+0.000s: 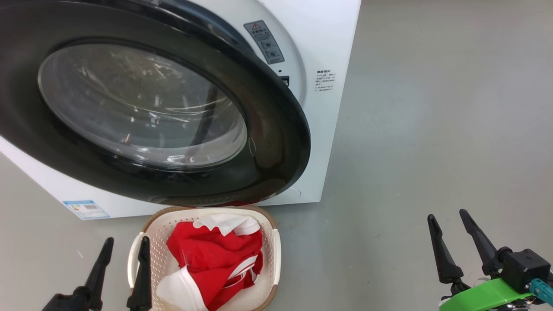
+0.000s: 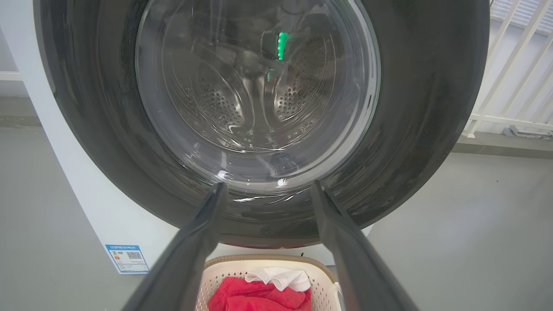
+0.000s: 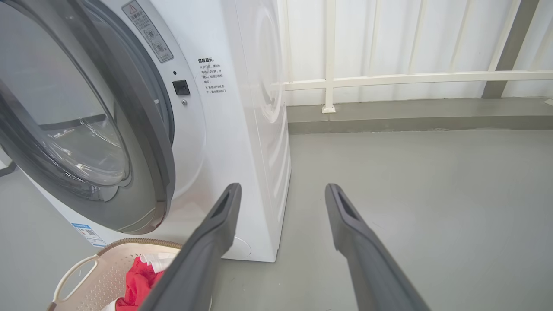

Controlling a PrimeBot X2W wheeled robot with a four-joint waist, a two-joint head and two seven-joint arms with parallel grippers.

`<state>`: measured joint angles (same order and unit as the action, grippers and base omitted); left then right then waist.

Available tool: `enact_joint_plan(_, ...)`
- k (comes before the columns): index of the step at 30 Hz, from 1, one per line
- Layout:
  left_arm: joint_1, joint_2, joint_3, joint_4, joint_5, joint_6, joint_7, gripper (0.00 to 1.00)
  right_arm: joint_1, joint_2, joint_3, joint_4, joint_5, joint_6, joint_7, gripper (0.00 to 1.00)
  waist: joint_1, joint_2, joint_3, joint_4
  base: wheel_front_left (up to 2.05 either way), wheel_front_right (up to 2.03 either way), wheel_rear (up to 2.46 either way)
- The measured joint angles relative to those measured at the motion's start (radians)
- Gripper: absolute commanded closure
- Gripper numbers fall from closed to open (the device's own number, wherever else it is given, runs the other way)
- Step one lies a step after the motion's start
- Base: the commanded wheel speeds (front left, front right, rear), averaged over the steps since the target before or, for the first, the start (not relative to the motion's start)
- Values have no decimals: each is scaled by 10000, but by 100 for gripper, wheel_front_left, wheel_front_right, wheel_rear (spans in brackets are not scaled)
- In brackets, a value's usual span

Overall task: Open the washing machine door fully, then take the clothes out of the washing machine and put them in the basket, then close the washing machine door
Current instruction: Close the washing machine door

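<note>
The left end effector (image 1: 127,239), spread wide and empty, hovered at 9 o'clock of the basket (image 1: 268,219); the right end effector (image 1: 447,214), likewise released, hung far off at 3 o'clock. The clothes (image 1: 216,255) lay in the basket, below the ajar washing machine door (image 1: 276,129).

The left gripper (image 1: 127,239), just beside the basket (image 1: 276,255), has two long black fingers (image 1: 97,272). They are thin and pointed at the tip and get fatter lower down. The right gripper (image 1: 447,214), well apart from the basket, has the same pointed black fingers. At their base sit a small black box (image 1: 525,268), a bright green flat piece (image 1: 484,296) and a blue-green plug (image 1: 542,291). Seen close up, the fingers are smooth dark grey, each with a long shallow dent near the tip.
</note>
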<state>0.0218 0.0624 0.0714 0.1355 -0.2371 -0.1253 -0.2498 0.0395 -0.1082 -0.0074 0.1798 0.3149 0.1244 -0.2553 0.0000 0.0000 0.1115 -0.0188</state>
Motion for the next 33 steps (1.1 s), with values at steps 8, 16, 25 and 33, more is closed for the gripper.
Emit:
enact_joint_plan(8,1,-77,-21,-42,100,0,0,0,0,-6,17,-33,0,0,0,2,0,0,-100,86,0,0,0)
enact_joint_plan(16,12,-102,-130,-94,192,0,0,0,-16,-84,769,38,48,0,0,100,0,0,-208,368,0,0,0)
enact_joint_plan(25,45,-144,-337,-92,157,0,0,0,-1064,-86,2512,441,389,0,0,100,0,0,-250,981,0,0,0)
enact_joint_plan(33,45,-150,-593,-132,-82,0,0,0,-2307,-134,3258,968,652,0,0,100,0,0,-130,1615,0,0,0)
